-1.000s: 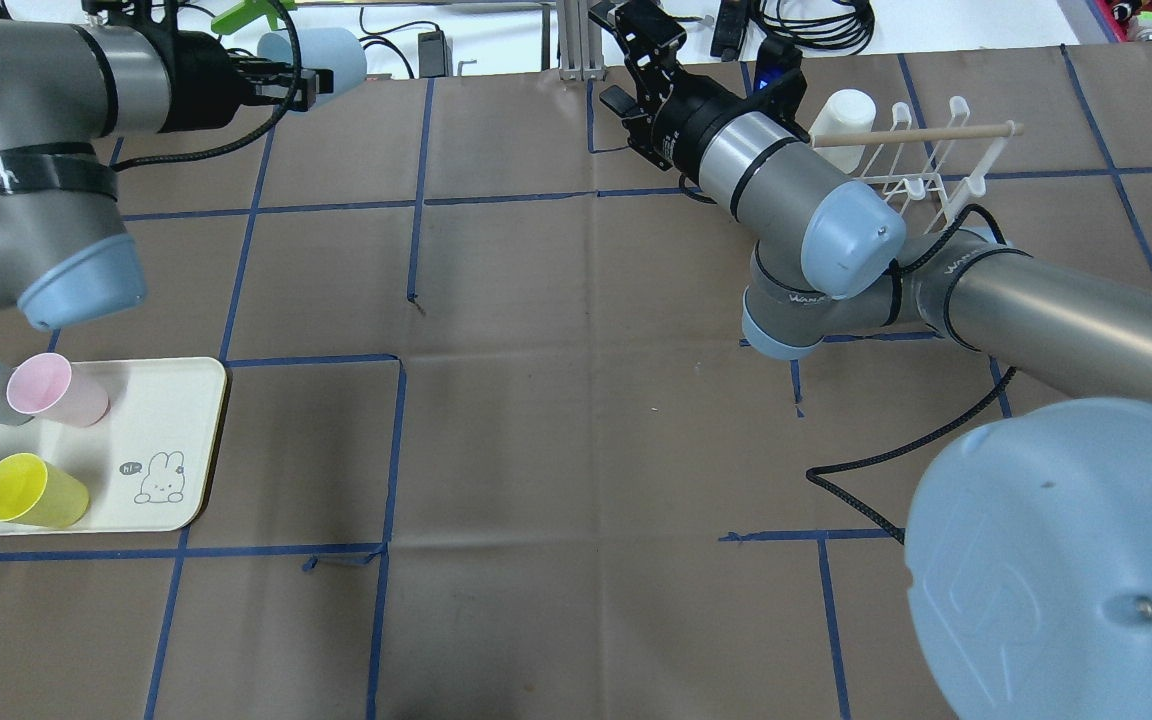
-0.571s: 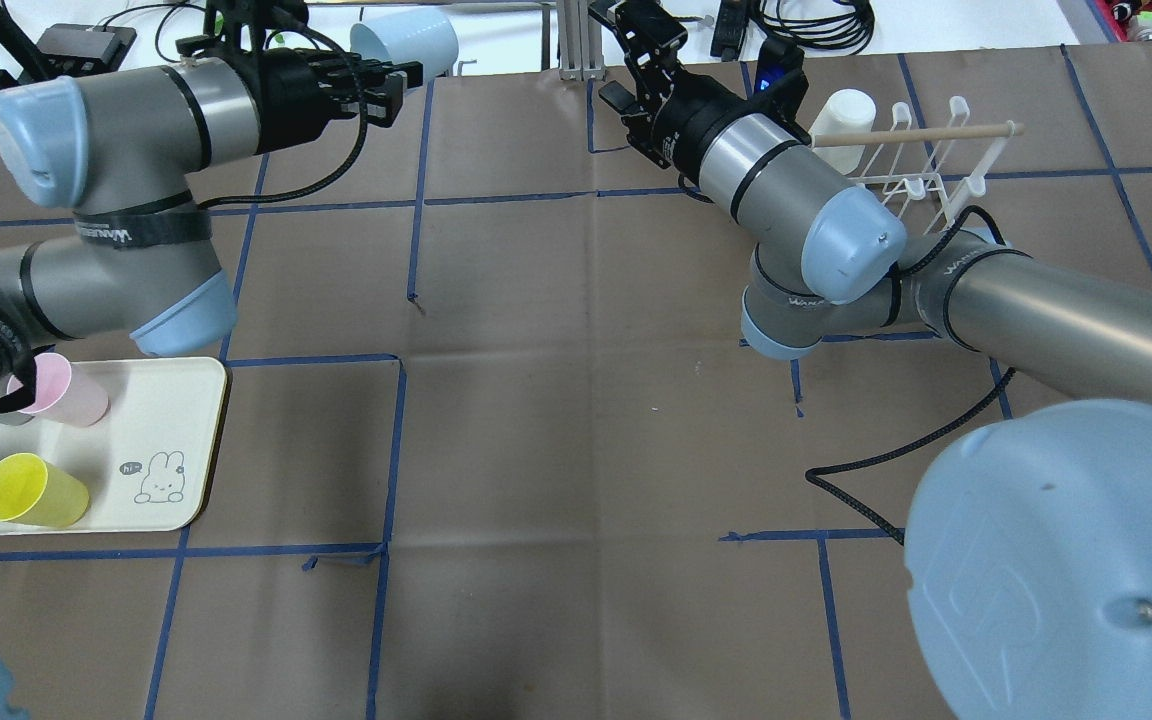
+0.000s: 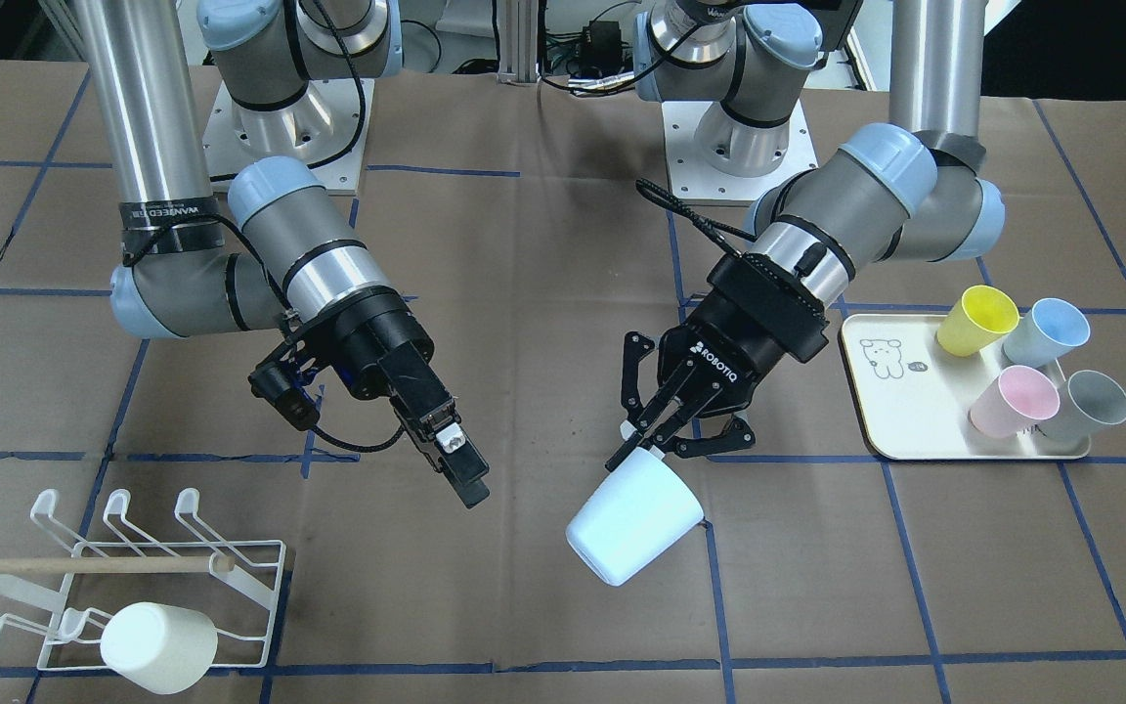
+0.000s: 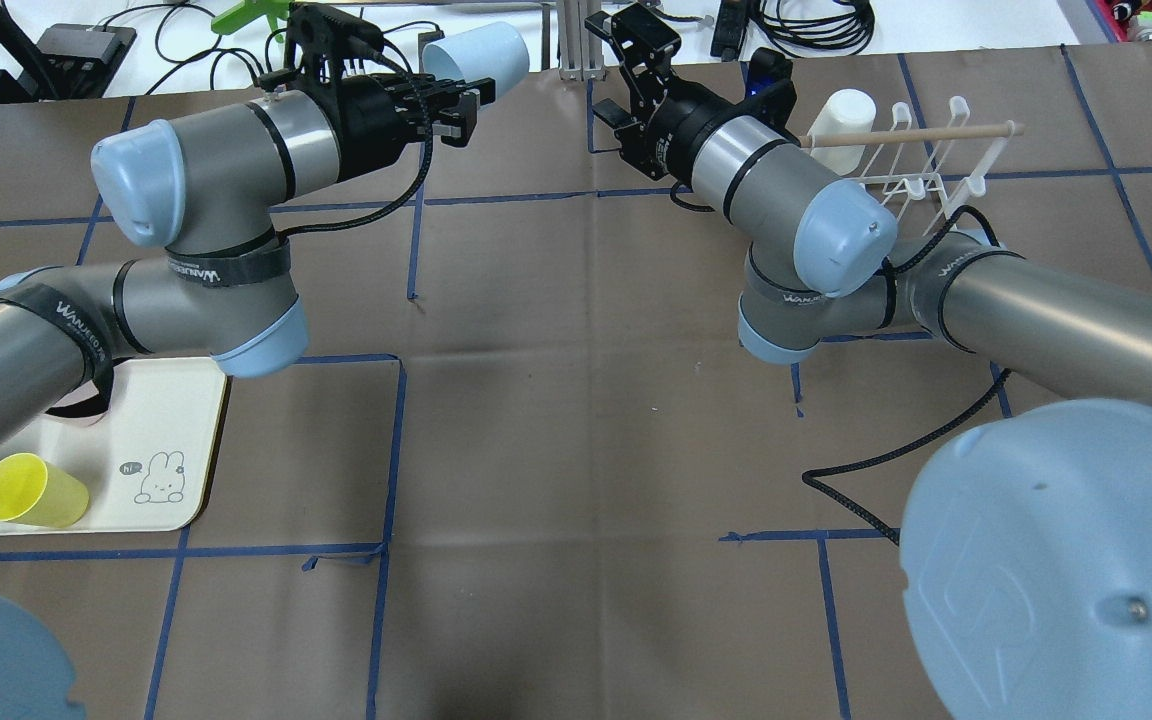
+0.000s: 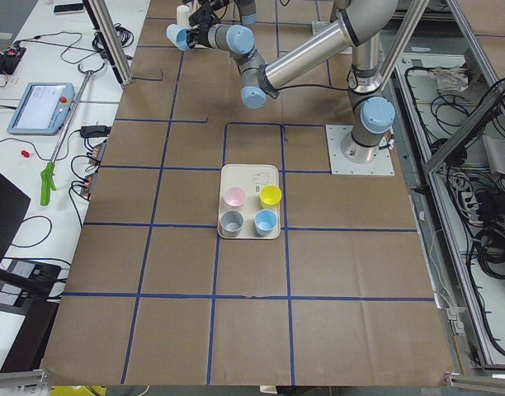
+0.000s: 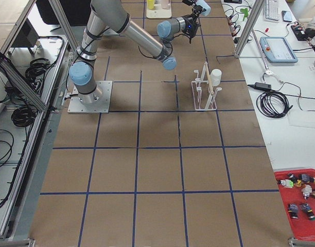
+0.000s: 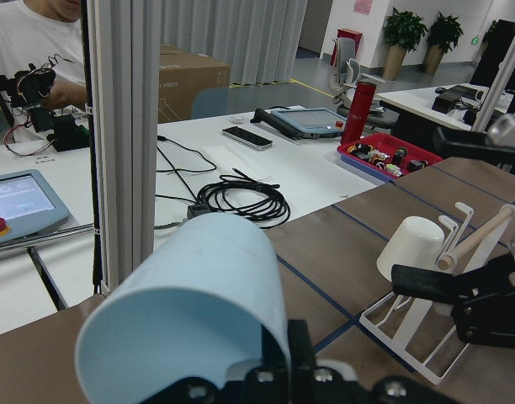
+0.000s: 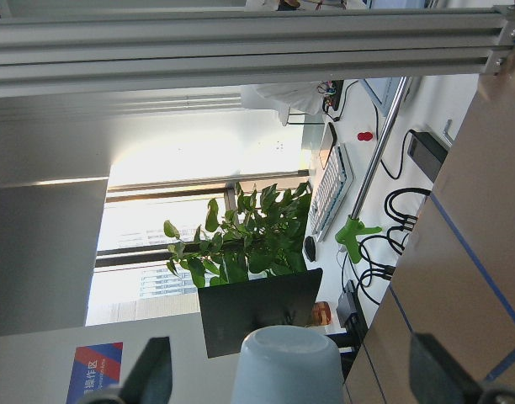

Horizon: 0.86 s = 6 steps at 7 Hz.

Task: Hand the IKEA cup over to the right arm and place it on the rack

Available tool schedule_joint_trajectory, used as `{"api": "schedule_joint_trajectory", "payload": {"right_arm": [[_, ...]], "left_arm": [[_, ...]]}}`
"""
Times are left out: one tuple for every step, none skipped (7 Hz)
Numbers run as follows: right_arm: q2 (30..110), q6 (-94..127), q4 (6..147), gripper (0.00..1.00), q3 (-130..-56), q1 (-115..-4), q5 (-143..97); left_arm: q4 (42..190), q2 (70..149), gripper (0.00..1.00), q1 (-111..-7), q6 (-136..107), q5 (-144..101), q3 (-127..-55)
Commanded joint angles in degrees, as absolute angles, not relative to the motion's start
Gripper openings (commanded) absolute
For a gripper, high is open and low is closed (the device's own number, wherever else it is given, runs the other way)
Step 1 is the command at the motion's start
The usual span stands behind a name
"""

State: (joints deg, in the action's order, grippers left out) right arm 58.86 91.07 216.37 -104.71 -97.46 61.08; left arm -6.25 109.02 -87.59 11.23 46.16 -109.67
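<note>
The left gripper (image 3: 659, 442) is clamped on the rim of the pale blue plastic cup (image 3: 633, 523), one finger inside its mouth, holding it tilted in the air above the brown paper-covered table (image 3: 543, 293). Across a gap from the cup, the right gripper (image 3: 465, 479) has its fingers spread wide, gripping nothing. Farther out on that side stands the low white wire rack with a wooden dowel (image 3: 84, 564), a white cup (image 3: 157, 636) hung on it.
</note>
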Motion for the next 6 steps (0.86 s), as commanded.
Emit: {"api": "schedule_joint_trajectory", "payload": {"right_arm": [[58.8,94.91,215.07,1.0,-104.77,-97.56,61.08],[58.8,95.18,214.98,1.0,-104.68,-97.65,61.08],[58.54,95.19,214.89,1.0,-104.5,-98.34,60.91],[57.67,95.1,214.46,1.0,-103.11,-98.44,60.73],[56.0,95.1,211.67,1.0,-101.88,-98.87,60.3],[55.29,95.1,211.55,1.0,-101.17,-98.96,58.29]], "left_arm": [[-6.86,109.6,0.0,-89.46,10.02,47.81,-109.95],[-6.86,110.56,0.0,-90.69,10.02,47.9,-109.6],[-7.12,111.35,0.0,-91.23,10.02,48.94,-109.51],[-7.12,111.18,0.0,-91.23,10.02,49.22,-109.51],[-7.12,110.49,0.0,-91.23,9.85,49.22,-109.51],[-7.12,110.22,0.0,-91.06,9.84,49.13,-109.42]]}}
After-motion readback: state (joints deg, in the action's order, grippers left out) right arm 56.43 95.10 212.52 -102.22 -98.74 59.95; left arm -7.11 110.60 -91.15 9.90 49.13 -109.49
